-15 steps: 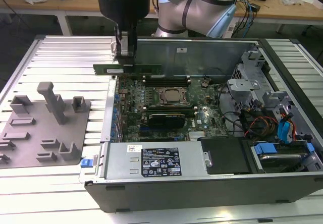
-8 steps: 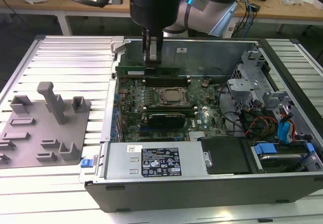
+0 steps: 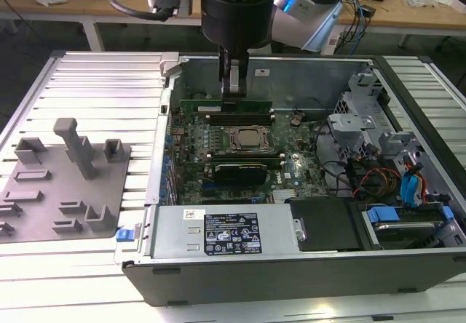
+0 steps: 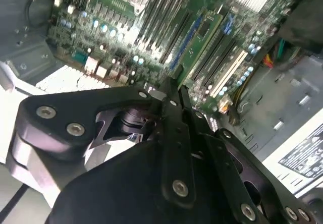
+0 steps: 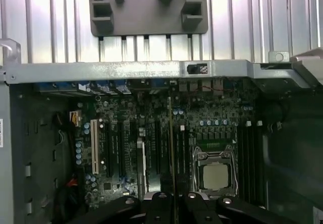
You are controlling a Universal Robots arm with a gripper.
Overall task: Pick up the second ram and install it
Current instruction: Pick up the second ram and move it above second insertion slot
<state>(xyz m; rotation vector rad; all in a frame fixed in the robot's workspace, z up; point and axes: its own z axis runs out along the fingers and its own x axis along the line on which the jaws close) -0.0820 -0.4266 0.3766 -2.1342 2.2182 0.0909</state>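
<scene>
The gripper (image 3: 234, 92) hangs inside the open computer case (image 3: 291, 279), its jaws drawn together on the top edge of the second ram (image 3: 218, 108), near mid-length. In the exterior view the green stick sits level, at 12 o'clock from the processor socket (image 3: 251, 140). I cannot tell whether it touches a slot on the motherboard (image 3: 298, 166). In the first wrist view it runs edge-on out from the jaws. The second ram looks light and stiff but fragile, a thin board with small chips. I judge the top edge at mid-length the right hold: squeeze the flat faces gently and keep the stick upright so it cannot twist or slip.
</scene>
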